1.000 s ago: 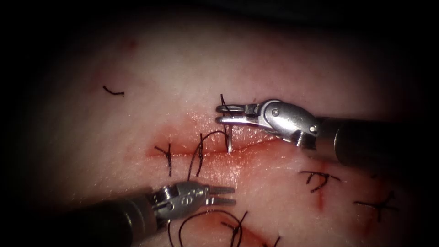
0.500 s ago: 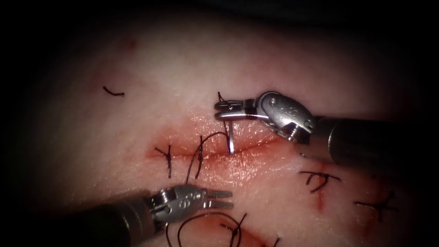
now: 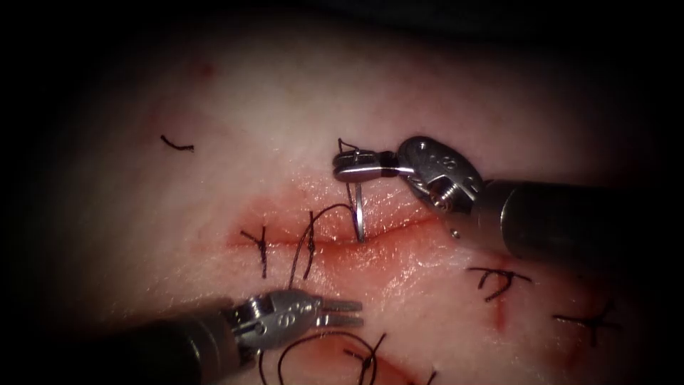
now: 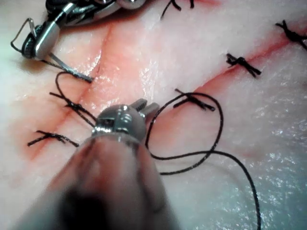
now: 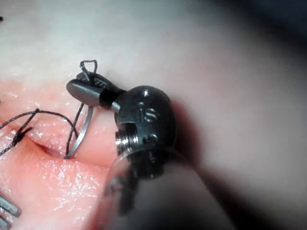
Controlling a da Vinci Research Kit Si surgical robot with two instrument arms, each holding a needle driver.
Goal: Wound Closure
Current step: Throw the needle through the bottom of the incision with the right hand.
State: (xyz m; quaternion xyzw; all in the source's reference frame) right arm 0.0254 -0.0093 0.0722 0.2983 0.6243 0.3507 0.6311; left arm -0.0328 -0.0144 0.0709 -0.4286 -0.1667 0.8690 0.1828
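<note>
The tissue has a horizontal cut wet with red fluid. My right tool sits just beyond the cut, shut on the curved needle near its thread end. The needle hangs down from the jaws and its tip touches the tissue at the cut's line; the right wrist view shows this needle under the jaws. Black thread arcs from the needle to the left over the cut. On the near side, my left tool is slightly open and holds nothing, also seen from its wrist.
Tied stitches cross the cut's left part. More knotted stitches close other cuts at the right. A thread loop lies by the left tool, wide in the left wrist view. A cut end of thread lies far left.
The right tool's wrist has rolled, its jaws rising a little, and the needle has swung more upright with its tip at the cut. The left tool has barely moved.
</note>
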